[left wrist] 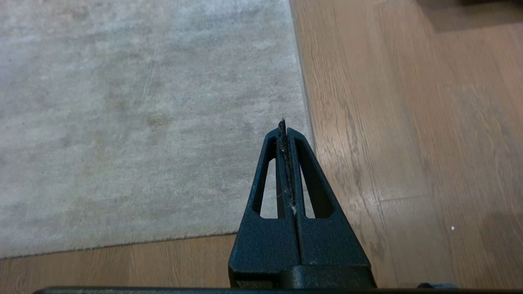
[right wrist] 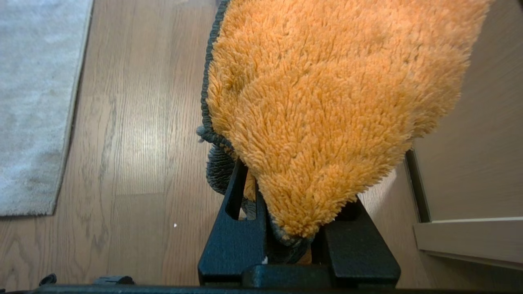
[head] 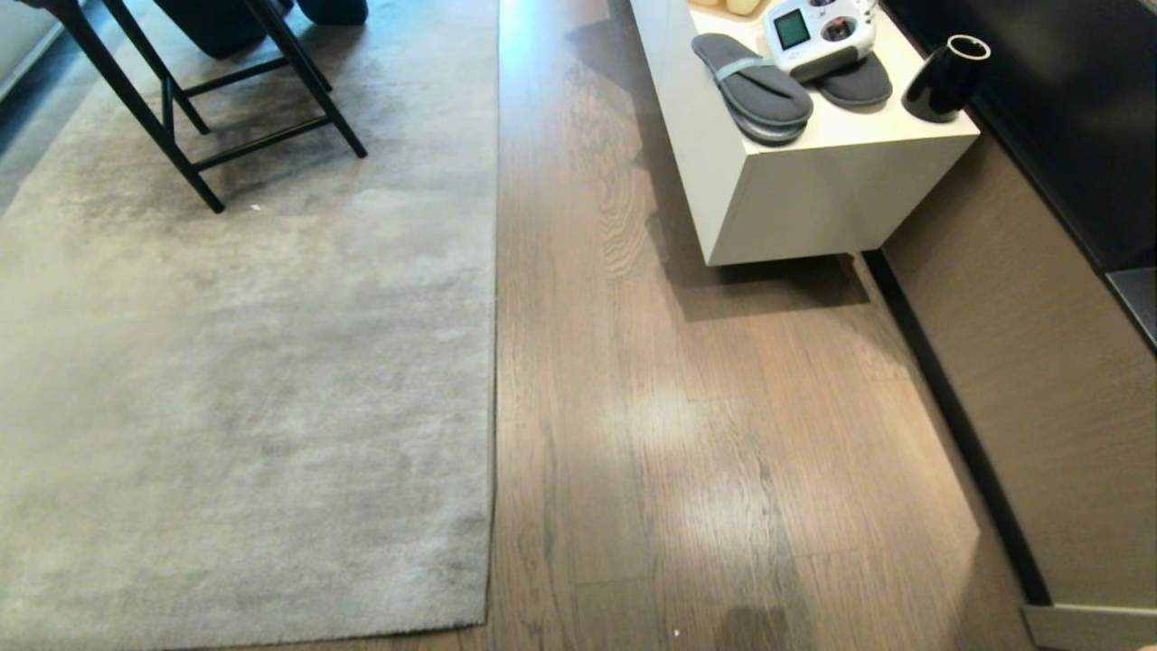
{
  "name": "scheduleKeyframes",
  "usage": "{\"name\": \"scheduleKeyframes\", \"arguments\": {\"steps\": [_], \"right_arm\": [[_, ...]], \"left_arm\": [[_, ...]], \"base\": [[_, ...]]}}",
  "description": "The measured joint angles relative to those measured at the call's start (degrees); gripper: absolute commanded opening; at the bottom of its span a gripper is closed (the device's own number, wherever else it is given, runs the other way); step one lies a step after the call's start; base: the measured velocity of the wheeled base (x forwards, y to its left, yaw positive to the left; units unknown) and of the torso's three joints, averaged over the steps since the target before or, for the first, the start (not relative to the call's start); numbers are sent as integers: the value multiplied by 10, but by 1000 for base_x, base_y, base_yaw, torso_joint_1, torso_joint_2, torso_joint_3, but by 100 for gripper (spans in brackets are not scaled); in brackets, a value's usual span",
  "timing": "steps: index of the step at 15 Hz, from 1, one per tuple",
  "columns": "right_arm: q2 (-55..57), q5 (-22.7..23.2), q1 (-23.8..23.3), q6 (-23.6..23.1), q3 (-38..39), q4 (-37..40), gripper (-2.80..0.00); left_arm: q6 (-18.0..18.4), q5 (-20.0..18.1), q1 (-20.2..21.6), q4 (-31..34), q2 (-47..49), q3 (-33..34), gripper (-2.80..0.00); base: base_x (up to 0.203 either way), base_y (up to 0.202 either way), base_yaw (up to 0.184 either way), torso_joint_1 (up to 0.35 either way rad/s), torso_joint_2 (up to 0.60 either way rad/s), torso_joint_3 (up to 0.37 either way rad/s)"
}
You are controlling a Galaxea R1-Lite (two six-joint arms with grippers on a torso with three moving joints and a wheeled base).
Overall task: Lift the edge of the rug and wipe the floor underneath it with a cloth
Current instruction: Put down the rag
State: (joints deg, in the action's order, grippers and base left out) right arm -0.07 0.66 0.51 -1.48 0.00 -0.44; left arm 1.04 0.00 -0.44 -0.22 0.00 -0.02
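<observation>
The straight edge of the large grey-beige short-pile rug (left wrist: 300, 81) runs lengthwise just beneath the closed, empty left gripper (left wrist: 286, 128), the nearer one. The fluffy orange cloth with dark grey trim (right wrist: 327, 102) is clamped in the right gripper (right wrist: 286, 228), farther off over brown wood-grain floor (right wrist: 135, 143).

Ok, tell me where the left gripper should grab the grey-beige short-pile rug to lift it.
Grip the grey-beige short-pile rug at its near corner, coming in low from the brown wood-grain floor: two free edges meet there and it lies flat. The shut left gripper must open first.
</observation>
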Motion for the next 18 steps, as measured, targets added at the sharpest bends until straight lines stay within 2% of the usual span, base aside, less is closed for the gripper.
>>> {"name": "scheduleKeyframes", "arguments": {"steps": [18], "right_arm": [[0,0,0,0,0,0,-280]], "left_arm": [[-1,0,0,0,0,0,-280]], "base": [[0,0,0,1,2,-197]]}}
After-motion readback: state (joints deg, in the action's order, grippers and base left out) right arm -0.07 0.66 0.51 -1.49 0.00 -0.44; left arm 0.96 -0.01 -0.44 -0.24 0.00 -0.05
